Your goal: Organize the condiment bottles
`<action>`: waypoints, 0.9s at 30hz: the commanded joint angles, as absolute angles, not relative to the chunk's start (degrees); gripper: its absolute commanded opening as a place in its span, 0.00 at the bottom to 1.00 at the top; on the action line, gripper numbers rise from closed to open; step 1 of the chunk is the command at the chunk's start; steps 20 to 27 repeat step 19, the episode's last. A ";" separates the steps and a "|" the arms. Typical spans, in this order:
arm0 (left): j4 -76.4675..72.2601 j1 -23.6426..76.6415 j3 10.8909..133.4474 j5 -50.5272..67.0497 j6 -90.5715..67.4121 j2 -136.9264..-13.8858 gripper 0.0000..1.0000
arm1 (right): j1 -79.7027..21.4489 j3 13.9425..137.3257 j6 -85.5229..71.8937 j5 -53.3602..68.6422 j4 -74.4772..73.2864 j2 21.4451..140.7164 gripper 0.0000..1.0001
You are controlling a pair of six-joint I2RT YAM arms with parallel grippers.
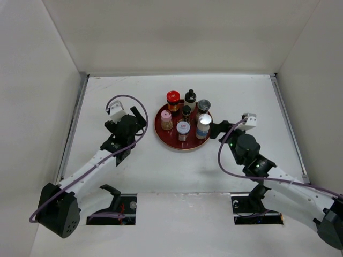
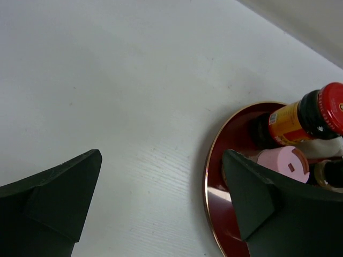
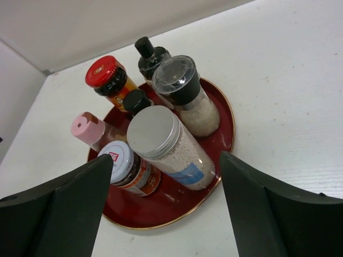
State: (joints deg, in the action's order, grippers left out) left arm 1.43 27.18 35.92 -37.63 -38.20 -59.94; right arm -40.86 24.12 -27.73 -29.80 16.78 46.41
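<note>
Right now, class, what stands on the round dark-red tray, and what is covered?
Seven stand upright: red-capped bottle, tall black-capped bottle, small black-capped bottle, grey-lidded grinder, silver-lidded jar, pink-capped shaker, white-lidded jar. Rear bottles' bases and the tray's middle are covered.

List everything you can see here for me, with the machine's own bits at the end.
table: one, white, under everything
tray: one, dark red, table centre
red-capped bottle: one, tray's far left
tall black-topped bottle: one, tray's far edge
grey-capped grinder: one, tray's far right
short black-capped bottle: one, tray's middle
pink-capped shaker: one, tray's left
white-capped jar: one, tray's near edge
silver-lidded jar: one, tray's near right
arms: two, black and white, left arm and right arm flanking tray
fingers: two pairs, black, left fingers and right fingers open, empty
</note>
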 commanded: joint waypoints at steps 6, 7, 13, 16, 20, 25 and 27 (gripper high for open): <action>-2.62 25.54 31.30 -36.65 -40.34 -56.26 1.00 | -42.32 26.02 -27.33 -39.98 10.29 38.77 0.93; -3.33 24.83 30.77 -36.39 -40.43 -55.90 1.00 | -42.14 25.84 -27.51 -40.08 9.59 38.32 0.93; -6.32 24.74 28.13 -35.77 -41.66 -55.72 1.00 | -41.44 26.63 -27.60 -41.92 6.15 37.88 0.92; -8.60 25.26 26.72 -35.77 -42.01 -55.90 1.00 | -41.61 27.59 -26.72 -42.01 4.84 37.97 0.92; -9.31 25.79 26.46 -35.95 -41.92 -56.42 1.00 | -42.05 29.26 -26.19 -42.19 2.73 38.93 0.86; -9.31 25.79 26.46 -35.95 -41.92 -56.42 1.00 | -42.05 29.26 -26.19 -42.19 2.73 38.93 0.86; -9.31 25.79 26.46 -35.95 -41.92 -56.42 1.00 | -42.05 29.26 -26.19 -42.19 2.73 38.93 0.86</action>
